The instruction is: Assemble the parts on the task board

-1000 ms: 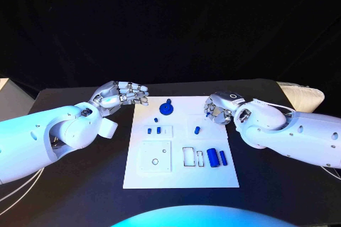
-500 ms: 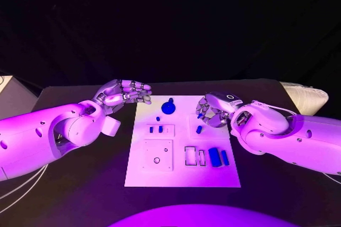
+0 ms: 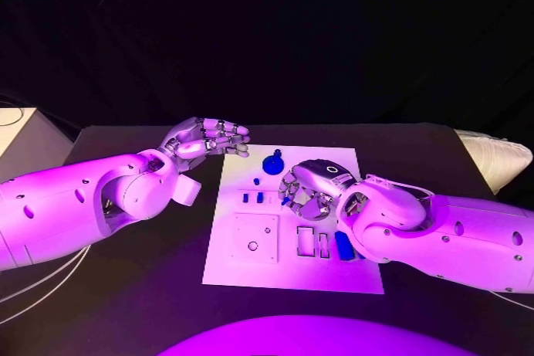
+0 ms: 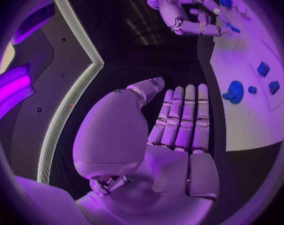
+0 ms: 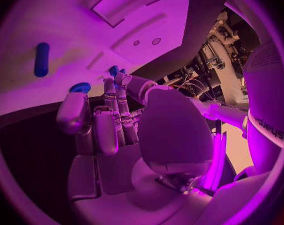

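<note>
The flat white board (image 3: 292, 271) lies mid-bench (image 3: 133, 302). Right hand (image 3: 306, 189) is over its middle, silver fingers curled, a small blue part (image 5: 113, 70) at their tips; I can't tell if it's gripped. Left hand (image 3: 207, 139) hovers beside the board's far corner, empty, fingers loosely bent. A round blue disc (image 3: 272, 164) sits near it.

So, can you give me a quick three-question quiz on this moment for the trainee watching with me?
1. True or false: the left hand holds a part.
2. The right hand is: A over the board; B off the table; C resting on the left arm.
3. Fill in: the round blue part lies near the board's ___ edge, seen from the robot.
Key: 1 false; 2 A; 3 far.
</note>
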`<move>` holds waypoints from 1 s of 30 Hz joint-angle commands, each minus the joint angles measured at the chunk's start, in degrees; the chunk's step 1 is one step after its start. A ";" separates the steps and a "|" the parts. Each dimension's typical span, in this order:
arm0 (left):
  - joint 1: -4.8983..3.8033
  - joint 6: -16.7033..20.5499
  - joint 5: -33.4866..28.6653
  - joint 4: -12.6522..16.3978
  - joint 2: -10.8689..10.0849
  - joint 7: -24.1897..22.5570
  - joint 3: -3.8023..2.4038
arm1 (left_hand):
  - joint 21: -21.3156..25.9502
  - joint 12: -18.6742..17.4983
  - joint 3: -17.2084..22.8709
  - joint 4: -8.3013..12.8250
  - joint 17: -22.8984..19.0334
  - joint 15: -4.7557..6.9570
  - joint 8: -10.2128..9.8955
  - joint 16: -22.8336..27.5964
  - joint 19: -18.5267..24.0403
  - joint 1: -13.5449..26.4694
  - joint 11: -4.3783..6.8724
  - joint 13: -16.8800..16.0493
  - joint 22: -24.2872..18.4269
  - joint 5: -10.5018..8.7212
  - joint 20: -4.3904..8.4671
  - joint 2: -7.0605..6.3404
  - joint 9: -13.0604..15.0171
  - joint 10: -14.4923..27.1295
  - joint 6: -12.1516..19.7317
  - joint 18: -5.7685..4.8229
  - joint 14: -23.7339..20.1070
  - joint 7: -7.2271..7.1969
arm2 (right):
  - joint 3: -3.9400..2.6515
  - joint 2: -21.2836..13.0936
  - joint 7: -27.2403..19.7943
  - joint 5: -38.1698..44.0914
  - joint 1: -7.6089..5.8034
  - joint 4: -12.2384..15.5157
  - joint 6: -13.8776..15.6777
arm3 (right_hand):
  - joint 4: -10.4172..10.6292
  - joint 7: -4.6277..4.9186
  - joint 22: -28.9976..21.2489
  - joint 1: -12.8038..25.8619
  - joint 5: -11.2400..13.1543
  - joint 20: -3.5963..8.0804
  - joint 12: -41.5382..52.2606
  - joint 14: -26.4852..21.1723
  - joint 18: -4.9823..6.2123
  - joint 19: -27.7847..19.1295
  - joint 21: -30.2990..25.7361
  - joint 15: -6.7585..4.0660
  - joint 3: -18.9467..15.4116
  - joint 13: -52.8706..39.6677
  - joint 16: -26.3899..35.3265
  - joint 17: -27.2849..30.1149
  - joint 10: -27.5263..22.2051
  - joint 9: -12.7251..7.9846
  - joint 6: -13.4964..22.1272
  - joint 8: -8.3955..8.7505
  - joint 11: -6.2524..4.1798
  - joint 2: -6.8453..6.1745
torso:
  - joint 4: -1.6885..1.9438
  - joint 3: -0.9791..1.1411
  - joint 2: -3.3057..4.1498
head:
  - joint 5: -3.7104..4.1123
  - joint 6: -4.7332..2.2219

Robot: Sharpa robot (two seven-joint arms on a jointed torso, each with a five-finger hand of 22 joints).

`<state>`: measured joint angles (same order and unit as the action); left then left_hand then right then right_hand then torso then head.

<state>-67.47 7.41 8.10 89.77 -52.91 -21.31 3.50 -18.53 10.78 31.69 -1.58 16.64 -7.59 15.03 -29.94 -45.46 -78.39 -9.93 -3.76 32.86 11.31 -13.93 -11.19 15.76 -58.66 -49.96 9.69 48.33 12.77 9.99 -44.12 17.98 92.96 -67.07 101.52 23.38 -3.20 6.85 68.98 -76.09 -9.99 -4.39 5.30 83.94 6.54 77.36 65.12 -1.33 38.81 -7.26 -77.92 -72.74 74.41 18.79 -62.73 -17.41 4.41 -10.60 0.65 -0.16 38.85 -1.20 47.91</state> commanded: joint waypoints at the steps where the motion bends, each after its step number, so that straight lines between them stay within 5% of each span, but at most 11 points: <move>1: 0.09 0.10 -0.31 0.16 0.16 -1.25 -0.02 | 0.32 -0.24 -0.03 0.40 0.03 -0.09 -0.36 0.24 -0.52 -0.42 0.03 -0.06 -0.06 0.35 0.07 0.18 -0.08 0.41 0.17 0.59 0.26 0.16 | 0.13 1.05 -0.97 2.01 0.50 -0.22 -2.11 | -0.01 0.06 -0.05 -0.34 -0.39 0.32 0.18 2.96 -0.66 -0.02 -0.30 -0.49 0.23 -0.05 -0.06 0.05 1.96 0.09 -0.15 -0.17 -1.75 1.13 | 0.07 -0.02 0.02 | -0.51 0.32; 23: 0.17 0.40 -0.27 0.60 0.16 -1.10 -0.02 | 0.40 -0.24 -0.11 0.52 0.05 -0.15 -0.39 0.41 -0.69 -0.38 -0.05 -0.08 -0.13 0.35 0.09 0.22 -0.15 0.55 0.24 0.58 0.21 0.25 | 0.64 4.71 0.66 5.51 3.07 -1.41 -6.04 | -0.17 0.11 0.08 -0.25 -0.67 0.30 0.07 2.94 -0.68 -0.03 -0.21 -0.45 0.41 -0.14 -0.08 0.11 1.97 0.28 0.01 -0.22 -1.71 1.12 | 0.02 -0.04 0.01 | -1.43 1.30; 30: 0.17 0.18 -0.26 0.67 0.17 -1.02 -0.02 | 0.44 -0.26 -0.13 0.55 0.04 -0.17 -0.41 0.46 -0.70 -0.38 -0.07 -0.08 -0.15 0.35 0.09 0.21 -0.17 0.62 0.29 0.57 0.15 0.28 | 0.65 5.00 1.44 5.92 3.58 -1.63 -6.60 | -0.25 0.12 0.09 -0.23 -0.82 0.30 0.03 2.92 -0.67 -0.06 -0.22 -0.45 0.50 -0.18 -0.05 0.20 1.97 0.36 0.07 -0.24 -1.70 1.13 | 0.07 -0.14 0.08 | -0.59 1.56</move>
<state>-67.35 8.02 8.05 90.25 -52.82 -21.49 3.49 -18.34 10.81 31.53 -1.42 16.64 -7.59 14.81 -29.72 -45.88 -78.39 -10.14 -3.75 32.76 11.31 -13.93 -11.19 15.65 -58.45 -49.96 9.70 48.33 12.77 10.66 -39.20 18.51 97.54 -63.57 99.93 18.12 -3.51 6.84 68.98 -76.00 -10.68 -4.39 5.30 83.94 6.58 77.36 65.12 -1.32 38.96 -7.34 -77.92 -72.60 74.41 19.06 -62.35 -17.33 4.41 -10.23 0.69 -0.24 38.89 -1.98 49.37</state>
